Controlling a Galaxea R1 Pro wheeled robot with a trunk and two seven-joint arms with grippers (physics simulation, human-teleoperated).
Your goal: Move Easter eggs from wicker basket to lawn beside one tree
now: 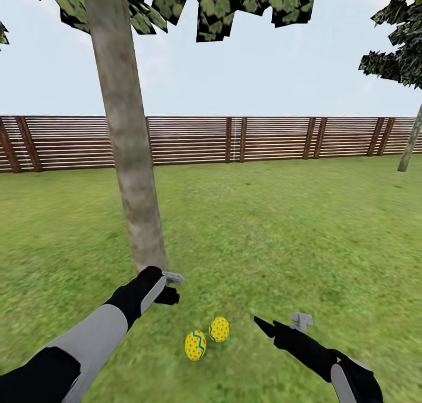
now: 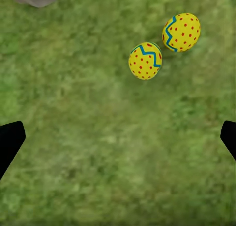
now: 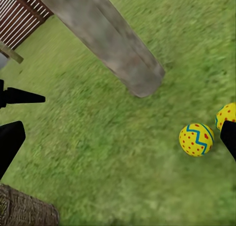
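Left claw (image 1: 170, 287) hangs low over the grass, fingers spread wide, nothing between them. Right claw (image 1: 275, 327) also empty; both dark fingertips show, spread wide.

Two eggs on the lawn (image 1: 293, 227) between the claws: both with a zigzag and dots, almost touching, just beyond the left claw's open fingers. Third egg not among them.

Tree (image 1: 130, 157) trunk stands right behind the left claw, near both eggs. Fence (image 1: 264, 138) far back. A woven brown edge sits at the corner of the right wrist view, possibly the basket (image 3: 24, 209).

Risk: either claw sweeping low while withdrawing could nudge the round eggs and roll them away from the trunk.
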